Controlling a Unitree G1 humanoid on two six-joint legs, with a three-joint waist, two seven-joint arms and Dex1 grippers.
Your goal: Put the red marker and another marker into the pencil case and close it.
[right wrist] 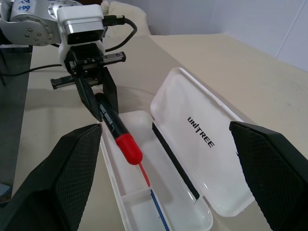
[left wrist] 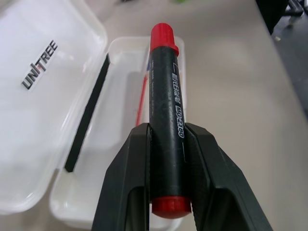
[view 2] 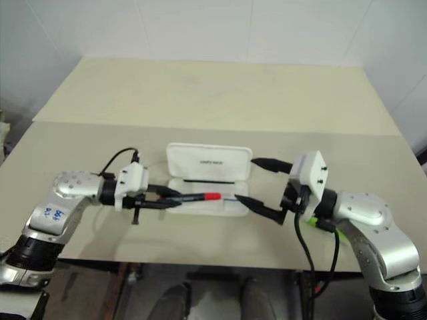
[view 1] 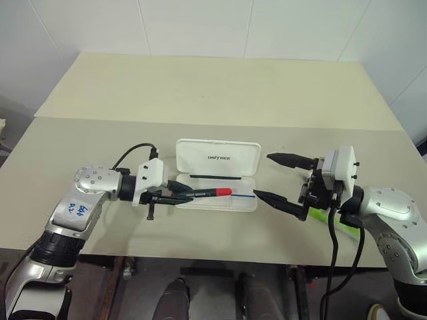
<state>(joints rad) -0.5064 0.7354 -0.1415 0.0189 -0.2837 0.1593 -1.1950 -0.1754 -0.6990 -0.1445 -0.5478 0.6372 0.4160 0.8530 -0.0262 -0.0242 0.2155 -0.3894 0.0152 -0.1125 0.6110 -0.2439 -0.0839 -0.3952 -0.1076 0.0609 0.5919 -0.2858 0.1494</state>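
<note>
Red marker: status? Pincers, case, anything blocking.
Left pincer shut on red marker, over open pencil case. Right pincer open, empty. Green marker on table beneath right arm. Nothing blocking.

Left arm comes in from the left side, elbow out, forearm running pretty much sideways toward the middle, with the left hand (view 1: 179,192) pointing to the robot's right and tipped a bit downward. Its two black fingers (left wrist: 126,178) are pinched in close, one on each side of the red marker (left wrist: 166,120), clamped on the barrel near the back end. Right arm mirrors it from the other side, elbow bent and wrist cocked inward, holding the right hand (view 1: 277,179) roughly level and aimed toward the left one. Its fingers (right wrist: 72,168) are spread wide apart with nothing between them.
</note>
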